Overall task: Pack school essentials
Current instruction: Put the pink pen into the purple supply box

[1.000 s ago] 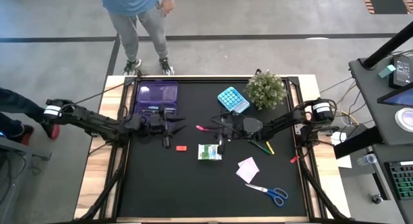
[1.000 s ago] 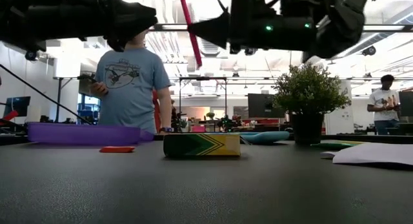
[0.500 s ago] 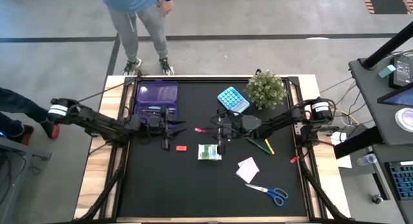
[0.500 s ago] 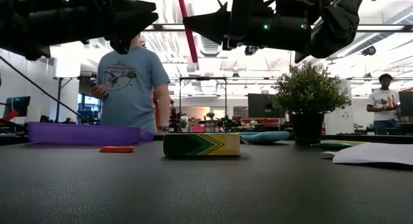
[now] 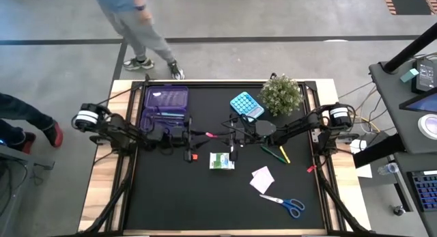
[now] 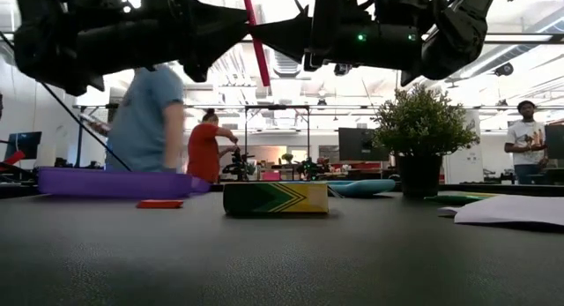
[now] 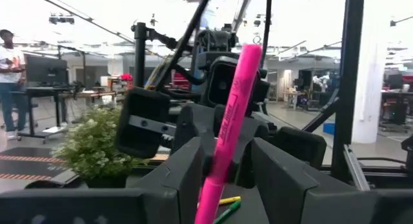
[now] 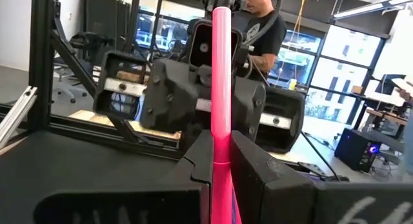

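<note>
A pink pen (image 5: 212,136) is held high above the black mat between my two grippers. My right gripper (image 5: 222,136) is shut on it; the pen rises between its fingers in the right wrist view (image 8: 221,88). My left gripper (image 5: 202,135) is open. Its fingers stand on either side of the pen (image 7: 229,121); whether they touch it I cannot tell. On the mat lie a green-white pack (image 5: 222,160), a red eraser (image 5: 194,156), a pale paper square (image 5: 262,179), blue-handled scissors (image 5: 285,204), and green and yellow pens (image 5: 280,155). My right gripper pinches the pink pen's shaft (image 8: 221,156) between its two fingers, by the seam in the lower part. The fingers come level from the table's right side and lie across the pen. The pen stands steeply tilted (image 6: 254,33), lifted clear of the table.
A purple case (image 5: 166,104) lies open at the far left of the mat. A teal calculator (image 5: 246,105) and a potted plant (image 5: 280,93) stand at the far right. A person walks behind the far edge. The mat's near left part is bare.
My left gripper has moved toward the table's right edge, up to the pink pen, and its fingers now stand around it. My right gripper has shifted slightly toward the left with the pen, which stays lifted. The person behind the table has walked toward the left.
</note>
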